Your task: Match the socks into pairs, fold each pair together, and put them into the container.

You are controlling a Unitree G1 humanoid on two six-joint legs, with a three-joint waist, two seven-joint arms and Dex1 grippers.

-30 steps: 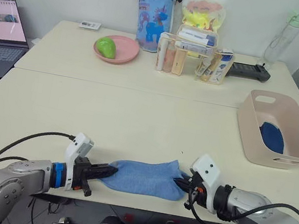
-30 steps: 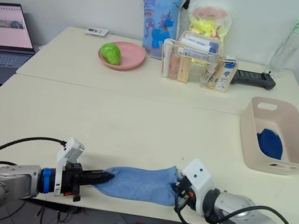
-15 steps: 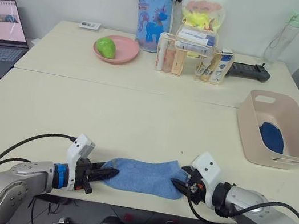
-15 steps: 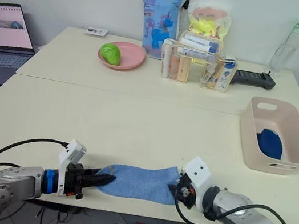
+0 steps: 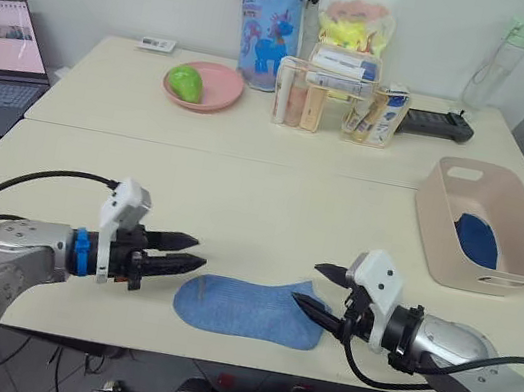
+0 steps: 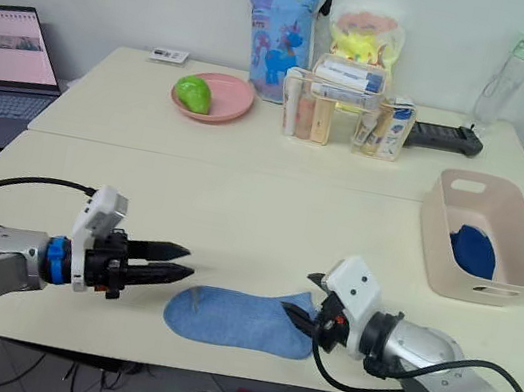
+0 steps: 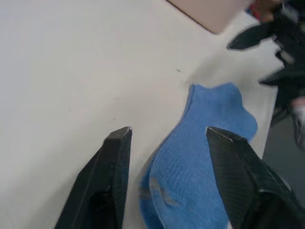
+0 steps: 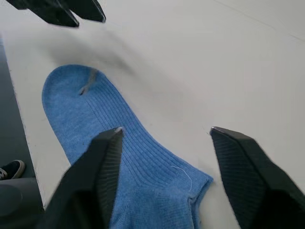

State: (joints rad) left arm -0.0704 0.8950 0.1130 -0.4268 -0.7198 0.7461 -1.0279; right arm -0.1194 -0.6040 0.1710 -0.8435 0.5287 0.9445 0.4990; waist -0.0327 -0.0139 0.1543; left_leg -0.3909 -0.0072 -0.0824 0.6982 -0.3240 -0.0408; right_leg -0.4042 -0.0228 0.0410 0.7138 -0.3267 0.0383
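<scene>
We see the light blue sock (image 5: 247,307) lying flat on the bench (image 5: 240,202) near its front edge, between our two grippers and touched by neither. Our left gripper (image 5: 189,253) hovers just beside the sock's rounded toe, its fingers (image 7: 112,162) spread apart and holding nothing. Our right gripper (image 5: 319,287) sits at the sock's cuff end, fingers (image 8: 107,162) likewise parted and empty, one above the fabric. The container (image 5: 449,229) stands well apart from the sock, with a navy sock (image 5: 478,240) inside.
</scene>
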